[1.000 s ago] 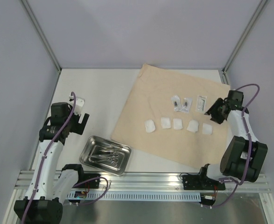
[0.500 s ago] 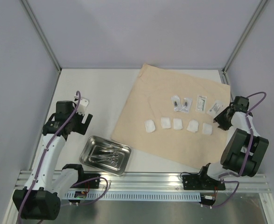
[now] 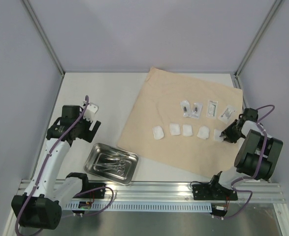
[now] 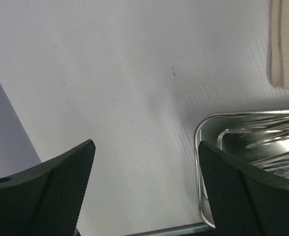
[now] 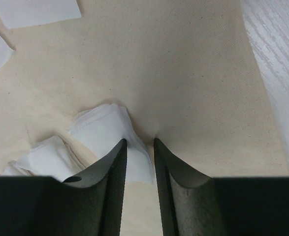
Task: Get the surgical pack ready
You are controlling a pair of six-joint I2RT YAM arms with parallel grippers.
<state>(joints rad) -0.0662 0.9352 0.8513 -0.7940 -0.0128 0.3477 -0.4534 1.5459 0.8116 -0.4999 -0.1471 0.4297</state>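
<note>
The tan wrap sheet (image 3: pixel 183 93) lies spread at the right of the table, with a row of several white gauze pads (image 3: pixel 175 129) and, behind them, several small clear packets (image 3: pixel 197 110). My right gripper (image 3: pixel 225 135) is low at the rightmost gauze pad (image 3: pixel 217 134). In the right wrist view its jaws stand narrow but apart, the right gripper (image 5: pixel 140 142) straddling that pad's (image 5: pixel 102 128) edge on the wrap (image 5: pixel 183 73). The steel tray (image 3: pixel 92 156) holds clamps and tweezers (image 3: pixel 112 163). My left gripper (image 3: pixel 87 129) hangs open and empty beside the tray's (image 4: pixel 199 142) corner.
The table's right strip (image 5: pixel 282 59) shows past the wrap's edge. A second gauze pad (image 5: pixel 46 157) lies just left of my right fingers. The aluminium rail (image 3: pixel 149 189) runs along the near edge, and grey walls close in on three sides.
My right gripper came down from the packets to the rightmost gauze pad and narrowed its jaws. The left arm shifted slightly right toward the tray.
</note>
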